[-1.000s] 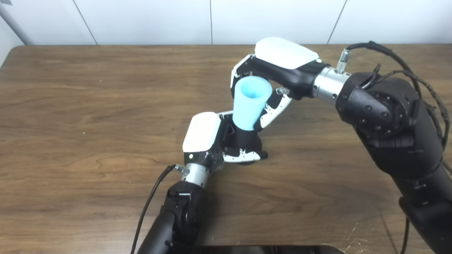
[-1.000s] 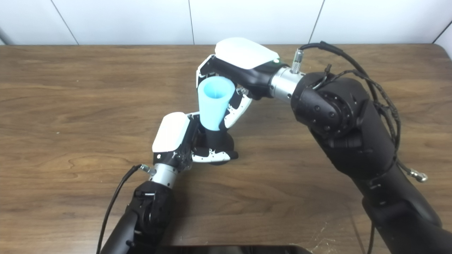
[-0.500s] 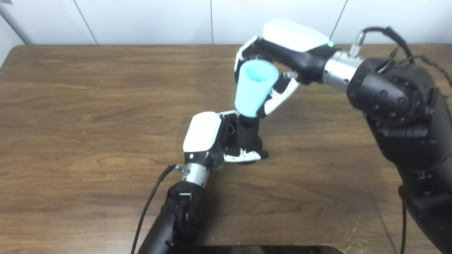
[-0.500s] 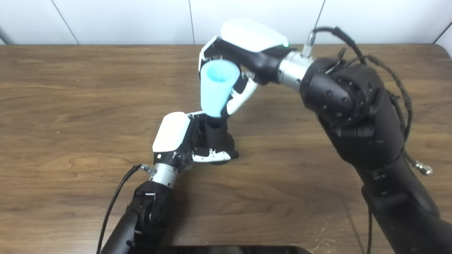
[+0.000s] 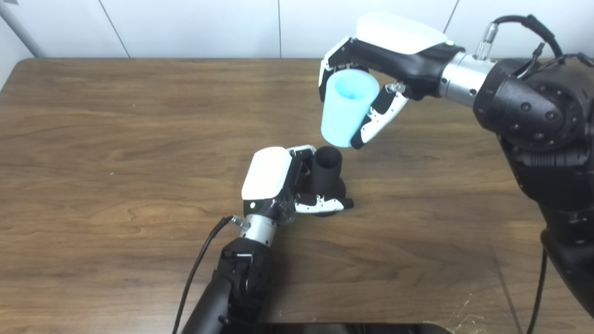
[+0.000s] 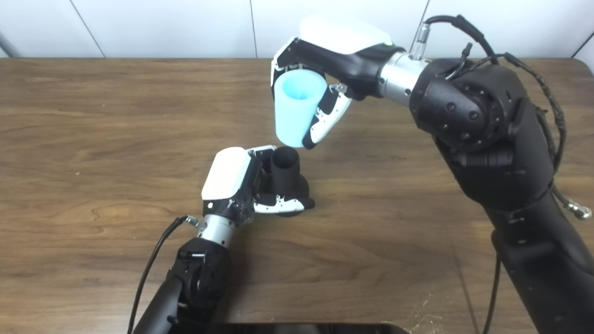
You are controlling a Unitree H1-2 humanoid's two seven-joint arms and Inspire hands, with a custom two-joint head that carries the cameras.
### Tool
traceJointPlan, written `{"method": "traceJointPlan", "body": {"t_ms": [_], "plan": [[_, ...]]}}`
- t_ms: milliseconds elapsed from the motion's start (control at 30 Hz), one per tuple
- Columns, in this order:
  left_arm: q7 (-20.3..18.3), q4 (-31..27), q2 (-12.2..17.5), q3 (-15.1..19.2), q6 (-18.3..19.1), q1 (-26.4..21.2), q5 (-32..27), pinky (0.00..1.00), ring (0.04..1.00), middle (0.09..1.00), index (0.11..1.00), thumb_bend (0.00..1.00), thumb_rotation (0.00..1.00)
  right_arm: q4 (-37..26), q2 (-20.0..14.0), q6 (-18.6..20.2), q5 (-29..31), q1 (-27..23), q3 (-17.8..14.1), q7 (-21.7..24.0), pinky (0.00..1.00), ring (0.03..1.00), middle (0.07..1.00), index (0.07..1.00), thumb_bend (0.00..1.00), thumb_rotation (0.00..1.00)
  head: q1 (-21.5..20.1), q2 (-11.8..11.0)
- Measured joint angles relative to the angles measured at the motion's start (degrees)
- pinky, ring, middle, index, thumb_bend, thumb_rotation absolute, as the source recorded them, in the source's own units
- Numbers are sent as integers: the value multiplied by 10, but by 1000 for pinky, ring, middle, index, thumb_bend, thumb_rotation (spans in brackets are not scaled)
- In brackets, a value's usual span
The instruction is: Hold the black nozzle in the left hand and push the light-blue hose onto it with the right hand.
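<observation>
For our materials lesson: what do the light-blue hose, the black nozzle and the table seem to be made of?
Light-blue hose: probably soft plastic or rubber; smooth, matte, evenly coloured, thick-walled.
Black nozzle: likely plastic, possibly rubber; dull black, no glints.
Table: wood or wood-look laminate; brown grain, slight sheen, too flat to tell which.

Near the middle of the wooden counter [image 5: 116, 139], the left hand [image 5: 278, 183] wraps its fingers around the base of a black nozzle [image 5: 327, 169], which stands upright on the counter with its open mouth facing up. The right hand [image 5: 385, 69] holds a light-blue hose [image 5: 347, 109] in the air toward the counter's far edge, its wider open end up. The hose's lower end hangs just above and slightly past the nozzle's mouth, clear of it, with a small gap between the two.
</observation>
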Motion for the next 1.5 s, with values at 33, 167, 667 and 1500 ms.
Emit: {"method": "traceJointPlan", "body": {"t_ms": [33, 167, 667, 1500], "plan": [[0, 0, 0, 0, 0, 0, 0, 489, 541, 529, 468, 518, 0, 0, 0, 0, 0, 1, 0, 0, 368, 391, 494, 510, 518, 0, 0, 0], [0, 0, 0, 0, 0, 0, 0, 492, 538, 523, 473, 519, 0, -5, 0, 0, -1, 14, 4, 0, 375, 394, 506, 505, 517, 0, -1, 0], [0, 0, 1, 0, 0, 0, 0, 487, 535, 524, 472, 519, 0, -8, 34, -10, -18, 58, 13, -25, 396, 392, 519, 495, 516, 0, 0, 3], [-2, -1, 1, 0, 0, 0, 1, 474, 522, 515, 477, 520, 0, -6, 24, -22, -33, 61, 3, -48, 382, 392, 512, 493, 517, 0, -4, 7]]}}
